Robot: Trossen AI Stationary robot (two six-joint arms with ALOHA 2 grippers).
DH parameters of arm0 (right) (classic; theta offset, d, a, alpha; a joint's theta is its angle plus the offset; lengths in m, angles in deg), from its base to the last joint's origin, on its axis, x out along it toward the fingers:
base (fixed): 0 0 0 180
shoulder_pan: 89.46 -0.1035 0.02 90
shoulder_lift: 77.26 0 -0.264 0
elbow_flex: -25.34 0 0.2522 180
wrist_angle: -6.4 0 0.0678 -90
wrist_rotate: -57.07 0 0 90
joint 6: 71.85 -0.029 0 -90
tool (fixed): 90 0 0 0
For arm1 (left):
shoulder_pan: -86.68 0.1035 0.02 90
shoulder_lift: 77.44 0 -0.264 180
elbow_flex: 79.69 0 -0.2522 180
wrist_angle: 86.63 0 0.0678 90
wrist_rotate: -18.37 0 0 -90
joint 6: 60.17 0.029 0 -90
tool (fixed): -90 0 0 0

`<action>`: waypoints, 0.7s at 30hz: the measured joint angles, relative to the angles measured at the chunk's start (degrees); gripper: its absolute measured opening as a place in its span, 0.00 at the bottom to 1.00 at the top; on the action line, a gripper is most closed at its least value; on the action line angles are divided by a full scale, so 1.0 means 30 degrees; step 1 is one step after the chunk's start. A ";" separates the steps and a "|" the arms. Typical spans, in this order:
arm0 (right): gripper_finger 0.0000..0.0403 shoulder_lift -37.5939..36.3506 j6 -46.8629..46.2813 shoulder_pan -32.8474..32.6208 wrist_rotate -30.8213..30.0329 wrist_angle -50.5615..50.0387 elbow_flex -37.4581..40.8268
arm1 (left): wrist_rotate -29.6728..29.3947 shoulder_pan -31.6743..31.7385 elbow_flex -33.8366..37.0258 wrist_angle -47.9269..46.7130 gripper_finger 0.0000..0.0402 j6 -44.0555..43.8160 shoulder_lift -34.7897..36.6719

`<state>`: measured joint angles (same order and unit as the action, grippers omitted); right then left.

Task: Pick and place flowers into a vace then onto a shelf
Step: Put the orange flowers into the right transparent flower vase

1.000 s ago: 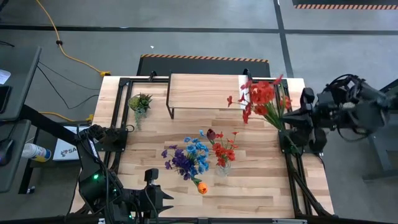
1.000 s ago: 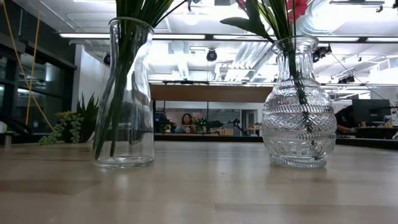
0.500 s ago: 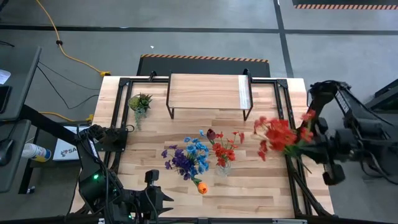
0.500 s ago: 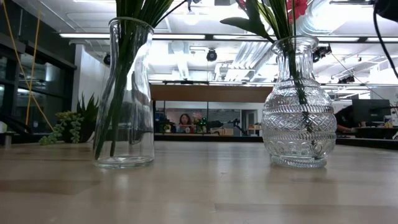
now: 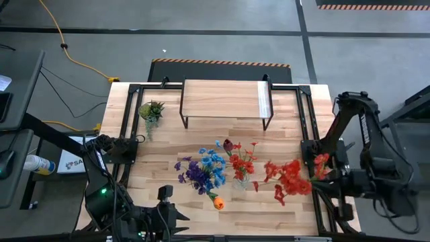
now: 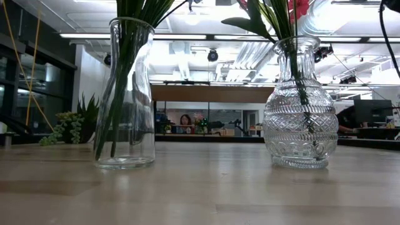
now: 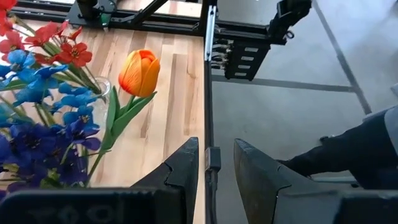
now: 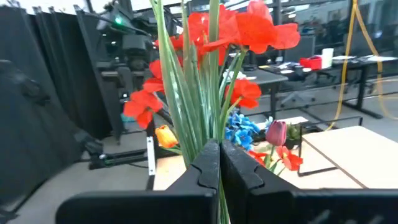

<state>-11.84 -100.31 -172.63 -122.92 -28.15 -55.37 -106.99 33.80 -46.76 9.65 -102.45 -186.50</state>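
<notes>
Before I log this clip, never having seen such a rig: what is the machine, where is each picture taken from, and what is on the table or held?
Two dark robot arms work at a wooden table. One picture looks straight down, one looks level across the tabletop, and one comes from each wrist. The right gripper is shut on a bunch of red flowers, held over the table's right side. The left gripper waits open at the near edge. Two glass vases stand mid-table: one with blue and purple flowers, one with red ones. Behind them stand a small shelf and a potted plant.
</notes>
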 joint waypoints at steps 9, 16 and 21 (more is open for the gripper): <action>0.00 0.0429 0.0662 0.1199 -0.0017 0.0236 -0.0037 | 0.0098 0.0000 0.0000 0.0441 0.33 -0.0007 0.0000; 0.00 -0.0461 0.2952 0.1854 -0.0003 0.0832 -0.0041 | 0.0113 0.0000 0.0000 0.0433 0.33 -0.0007 0.0000; 0.00 -0.1630 0.4474 0.1847 -0.0028 0.0804 -0.0051 | 0.0119 0.0000 -0.0004 0.0433 0.33 0.0000 0.0000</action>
<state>-16.73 -86.89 -167.08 -123.01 -25.74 -55.52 -106.63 33.80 -46.77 10.95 -102.45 -186.50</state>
